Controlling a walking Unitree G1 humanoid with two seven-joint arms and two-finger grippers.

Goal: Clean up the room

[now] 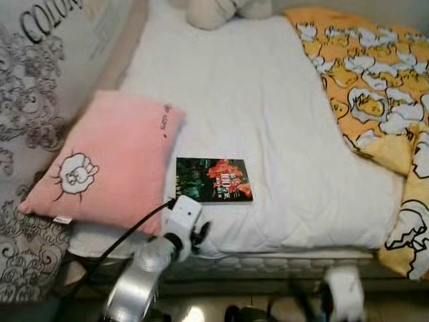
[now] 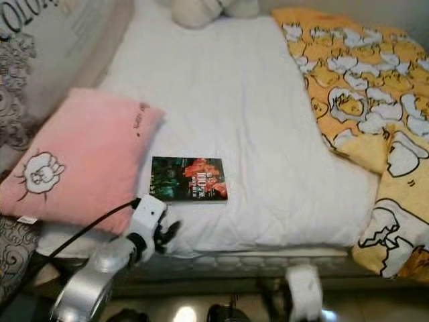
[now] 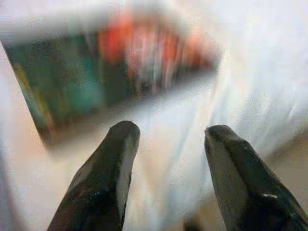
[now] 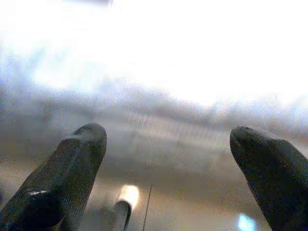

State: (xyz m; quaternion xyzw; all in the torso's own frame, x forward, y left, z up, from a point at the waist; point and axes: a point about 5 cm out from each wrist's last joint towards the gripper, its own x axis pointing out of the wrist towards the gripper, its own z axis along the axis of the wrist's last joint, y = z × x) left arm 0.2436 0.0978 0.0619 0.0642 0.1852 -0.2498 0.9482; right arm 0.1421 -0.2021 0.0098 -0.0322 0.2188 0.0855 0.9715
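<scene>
Left of the book [image 1: 213, 180], which lies flat on the white quilt [image 1: 268, 121] near the front edge of the bed, a pink pillow [image 1: 107, 161] is seen, and the left gripper [image 3: 166, 139] is held just before the book with its fingers apart. The book is judged thin, light and fairly stiff with a smooth cover, so it is best pinched at its near edge, where the soft quilt can be pressed down. Right of the book and lower, the right gripper [image 4: 168, 144] is held at the bed's edge, spread wide and empty.

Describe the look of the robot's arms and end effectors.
The left arm is a silver tube ending in a white wrist block, with a black cable trailing from it. The right arm also ends in white. Each end effector has two long, rounded, glossy black fingers.
</scene>
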